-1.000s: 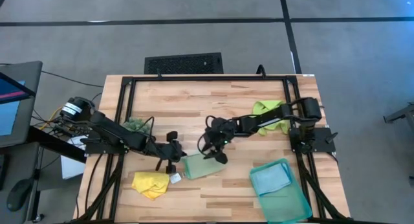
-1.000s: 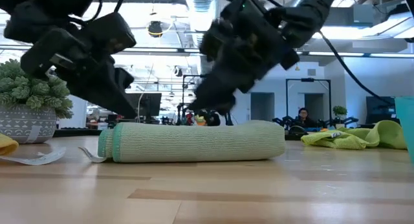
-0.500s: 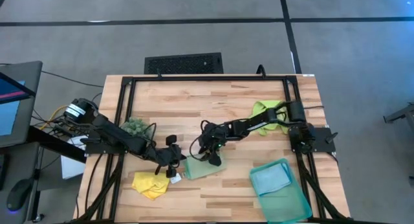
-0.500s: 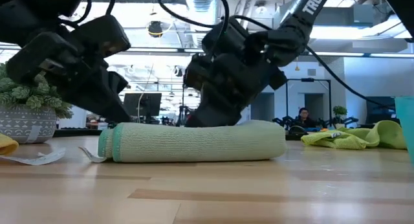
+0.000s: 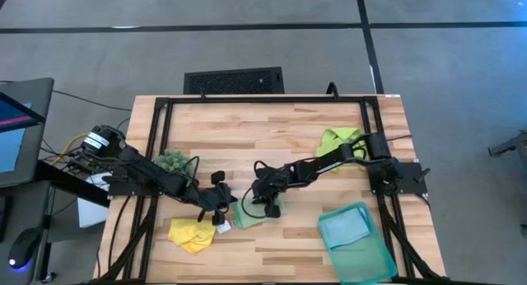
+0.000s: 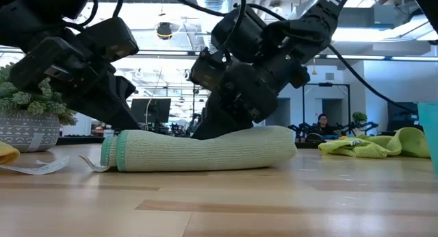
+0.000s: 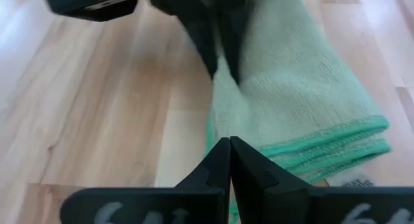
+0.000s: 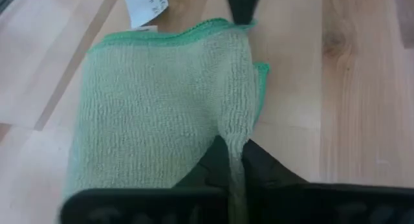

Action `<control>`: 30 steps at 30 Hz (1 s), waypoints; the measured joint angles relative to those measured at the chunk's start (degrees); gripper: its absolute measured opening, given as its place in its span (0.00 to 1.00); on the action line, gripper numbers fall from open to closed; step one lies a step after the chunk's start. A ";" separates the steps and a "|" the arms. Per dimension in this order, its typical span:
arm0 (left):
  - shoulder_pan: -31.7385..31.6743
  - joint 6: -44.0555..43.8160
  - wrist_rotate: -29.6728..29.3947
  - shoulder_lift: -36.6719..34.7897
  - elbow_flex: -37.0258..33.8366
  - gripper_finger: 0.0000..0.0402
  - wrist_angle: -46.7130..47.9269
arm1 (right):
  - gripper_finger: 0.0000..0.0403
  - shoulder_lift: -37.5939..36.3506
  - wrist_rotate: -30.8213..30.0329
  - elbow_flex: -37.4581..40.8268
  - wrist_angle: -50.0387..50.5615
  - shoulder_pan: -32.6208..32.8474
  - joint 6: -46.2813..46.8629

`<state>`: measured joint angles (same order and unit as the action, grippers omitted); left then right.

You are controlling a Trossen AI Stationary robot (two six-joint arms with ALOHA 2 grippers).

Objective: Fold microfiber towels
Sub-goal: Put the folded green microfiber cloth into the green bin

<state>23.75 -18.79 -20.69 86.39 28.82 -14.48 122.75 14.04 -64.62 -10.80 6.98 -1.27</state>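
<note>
near the lower middle of the high view, the pale sage green towel (image 5: 248, 216) lies folded on the wooden table (image 5: 272, 137), with the left gripper (image 5: 222, 212) at its left end and the right gripper (image 5: 268, 207) on its right part. from above, the dark arms hide most of the cloth. the right wrist view shows what the overhead cannot: the right gripper (image 8: 234, 160) has its fingers pinched on a raised ridge of the towel (image 8: 162, 114). the left wrist view shows the left gripper (image 7: 229, 160) with its fingers pressed together at the towel's green-stitched edge (image 7: 304, 149), though whether cloth lies between them cannot be told. the low view shows the towel (image 6: 198, 149) as a thick roll. the high view shows the yellow towel (image 5: 191, 234) at lower left, the lime green towel (image 5: 339, 143) at right, and the light blue towel (image 5: 346, 229) in the teal tray (image 5: 375, 264).
</note>
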 joint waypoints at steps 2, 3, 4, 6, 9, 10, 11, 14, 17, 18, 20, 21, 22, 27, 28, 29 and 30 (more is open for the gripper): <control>0.00 -0.39 -1.20 0.00 0.00 0.00 0.09 | 0.05 -0.32 -1.71 0.05 0.22 0.48 -1.34; 0.05 -0.48 -1.69 0.00 0.00 0.00 0.18 | 0.05 -0.74 -2.62 0.13 0.44 0.79 -1.50; 0.18 -0.55 -2.13 0.00 0.00 0.00 0.35 | 0.06 -1.49 -3.41 0.16 1.28 1.01 -1.58; 0.70 -0.59 -3.16 0.00 0.00 0.00 0.70 | 0.06 -3.56 -3.99 0.57 4.77 1.52 -1.68; 1.52 -1.45 -6.57 0.00 0.00 0.00 1.09 | 0.05 -8.29 -6.21 0.99 12.57 2.55 -1.93; 1.78 -1.83 -7.59 0.00 0.00 0.00 1.18 | 0.05 -9.86 -8.01 1.05 15.15 3.07 -2.27; 2.00 -1.98 -8.43 0.00 0.02 0.00 1.39 | 0.05 -11.35 -9.83 1.05 17.17 3.60 -2.65; 2.56 -2.59 -9.58 0.00 0.02 0.00 1.28 | 0.05 -17.14 -12.08 0.99 21.94 5.04 -3.50; 3.01 -3.07 -9.92 0.00 0.02 0.00 0.91 | 0.05 -22.70 -12.84 0.90 27.02 6.33 -3.42; 3.18 -3.43 -10.11 0.00 0.02 0.00 0.81 | 0.05 -24.48 -13.02 0.91 28.54 6.81 -3.44; 3.49 -4.07 -10.50 0.00 0.02 0.00 0.62 | 0.05 -28.61 -13.05 0.90 31.20 7.90 -3.44; 3.69 -4.41 -10.69 0.00 0.02 0.00 0.54 | 0.05 -30.64 -13.05 0.90 32.77 8.52 -3.44; 3.83 -4.47 -10.75 0.00 0.02 0.00 0.51 | 0.05 -32.71 -13.04 0.85 33.52 9.25 -3.35; 4.46 -4.52 -11.31 0.00 0.02 0.00 0.16 | 0.05 -42.23 -12.91 0.76 40.47 14.54 0.35; 4.46 -4.52 -11.70 0.00 0.02 0.00 0.06 | 0.05 -44.14 -12.87 0.76 42.74 15.83 2.88; 4.46 -4.51 -12.10 0.00 0.02 0.00 -0.11 | 0.05 -45.92 -12.86 0.75 44.81 17.26 5.95; 4.46 -4.50 -12.62 0.00 0.02 0.00 -0.16 | 0.05 -47.46 -12.87 0.72 47.03 18.81 9.67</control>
<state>28.21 -23.29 -33.31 86.39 28.84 -14.64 75.29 1.17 -63.90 36.23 25.79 8.40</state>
